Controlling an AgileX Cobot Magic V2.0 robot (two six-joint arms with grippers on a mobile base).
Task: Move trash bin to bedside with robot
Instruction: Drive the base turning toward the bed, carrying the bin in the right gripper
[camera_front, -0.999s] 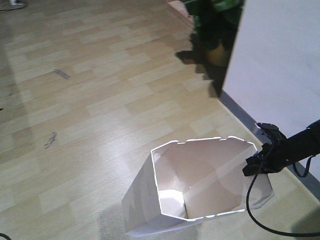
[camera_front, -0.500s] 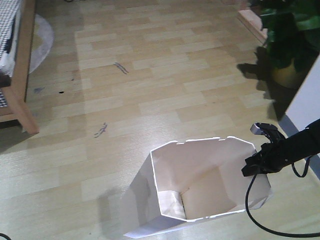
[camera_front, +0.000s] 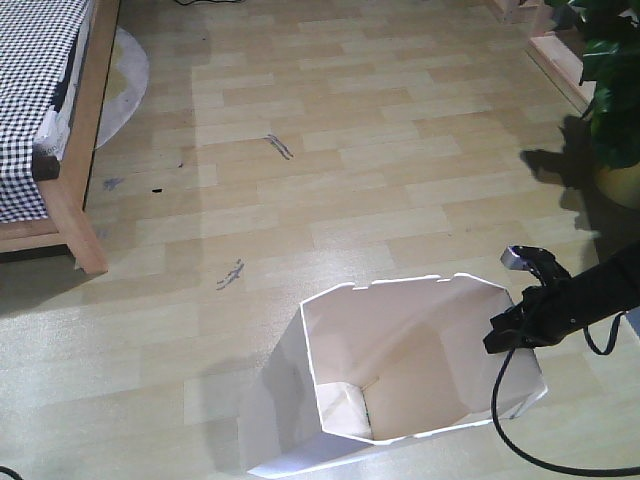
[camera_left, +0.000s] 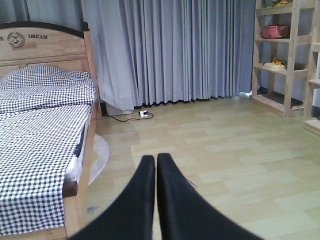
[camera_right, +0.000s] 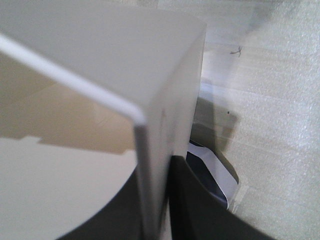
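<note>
The white trash bin (camera_front: 400, 380) hangs above the wood floor at the bottom middle of the front view, its cut-corner rim open towards me. My right gripper (camera_front: 503, 332) is shut on the bin's right rim wall; in the right wrist view its jaws (camera_right: 157, 200) pinch the thin white wall (camera_right: 150, 100), one finger inside and one outside. The bed (camera_front: 70, 150), with its light-brown wooden frame and checkered bedding, is at the upper left. It also shows in the left wrist view (camera_left: 40, 130). My left gripper (camera_left: 155, 162) is shut and empty, held above the floor.
A potted plant (camera_front: 610, 90) stands at the right edge. A round pale mat (camera_front: 125, 75) lies beside the bed. Wooden shelves (camera_left: 285, 55) and grey curtains (camera_left: 180, 50) stand at the far wall, with a cable and plug (camera_left: 142, 113) on the floor.
The view has swung left: the bed has come into sight at the upper left and the plant has slid to the right edge. The bin and right gripper hold the same place in the frame.
</note>
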